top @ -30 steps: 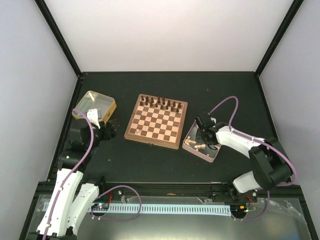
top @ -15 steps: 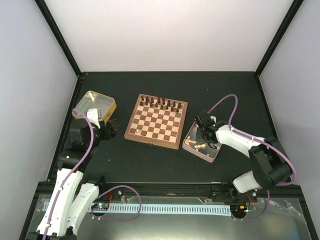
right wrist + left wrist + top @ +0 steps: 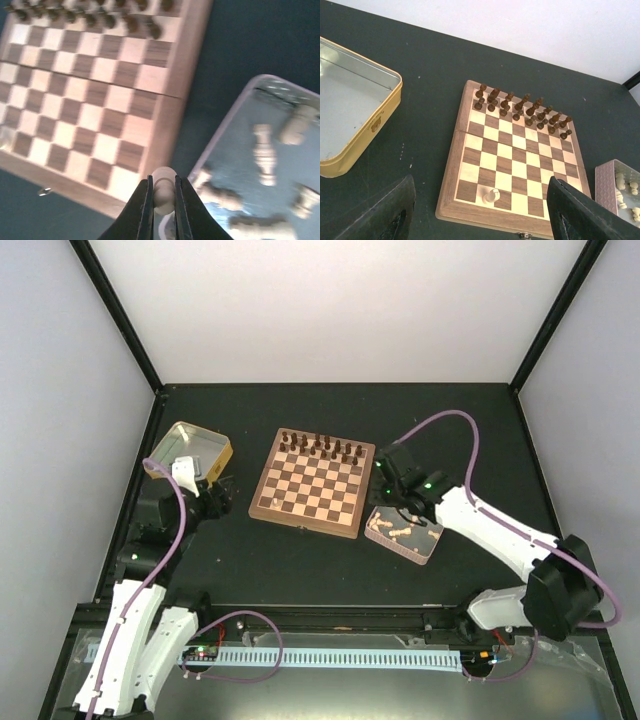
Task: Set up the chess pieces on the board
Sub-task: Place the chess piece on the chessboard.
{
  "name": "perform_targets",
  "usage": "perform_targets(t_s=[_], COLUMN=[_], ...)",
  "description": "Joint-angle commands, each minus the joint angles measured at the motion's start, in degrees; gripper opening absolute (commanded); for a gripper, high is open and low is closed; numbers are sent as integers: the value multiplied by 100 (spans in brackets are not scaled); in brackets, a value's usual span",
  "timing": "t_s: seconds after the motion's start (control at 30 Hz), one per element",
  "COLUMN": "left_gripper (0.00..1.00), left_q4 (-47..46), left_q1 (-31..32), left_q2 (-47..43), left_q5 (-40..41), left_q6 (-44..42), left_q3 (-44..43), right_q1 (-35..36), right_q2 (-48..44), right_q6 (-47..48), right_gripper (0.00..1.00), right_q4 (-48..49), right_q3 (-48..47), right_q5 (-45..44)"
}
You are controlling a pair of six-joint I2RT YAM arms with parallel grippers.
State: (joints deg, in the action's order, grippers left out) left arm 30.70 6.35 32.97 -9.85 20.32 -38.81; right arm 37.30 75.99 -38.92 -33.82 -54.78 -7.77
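Note:
The board (image 3: 312,483) lies mid-table, with dark chessmen (image 3: 320,447) on its two far rows. One light tan piece (image 3: 491,195) stands on the near row, second square from the left. My right gripper (image 3: 162,184) is shut on a light tan pawn (image 3: 163,196). It holds the pawn in the air over the gap between the board's right frame (image 3: 177,85) and a metal tin (image 3: 287,170), where several light pieces (image 3: 264,150) lie. In the top view the right gripper (image 3: 388,483) is at the board's right edge. My left gripper (image 3: 480,225) is open and empty, left of the board.
A yellow-sided empty tin (image 3: 190,452) stands at the left, behind the left gripper (image 3: 216,496). The pinkish tin (image 3: 431,546) with the light pieces sits right of the board's near corner. Black frame posts stand at the back corners.
My right gripper has risen out of the tin and moved left and farther back towards the board, with a light pawn in it. The left arm has barely moved.

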Motion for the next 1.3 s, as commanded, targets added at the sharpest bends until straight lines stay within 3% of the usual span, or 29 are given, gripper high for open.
perform_targets(t_s=[0.0, 0.37, 1.0, 1.13, 1.27], left_gripper=[74, 74, 74, 74, 79], left_q4=[13, 355, 313, 315, 365], left_q1=[16, 16, 22, 22, 21], left_q2=[-159, -433, -176, -85, 15], left_q5=[13, -6, -521, -517, -212], left_q6=[5, 6, 99, 87, 79], left_q3=[14, 23, 136, 119, 25], right_q1=[570, 1627, 2094, 2097, 2089], right_q2=[448, 2157, 4149, 4288, 4302], right_q6=[-81, -25, 309, 337, 358], right_gripper=[3, 3, 5, 9, 21], right_q4=[115, 251, -343, -380, -335], right_q3=[-564, -1970, -3680, -3805, -3831], right_q5=[257, 254, -133, -129, -74])
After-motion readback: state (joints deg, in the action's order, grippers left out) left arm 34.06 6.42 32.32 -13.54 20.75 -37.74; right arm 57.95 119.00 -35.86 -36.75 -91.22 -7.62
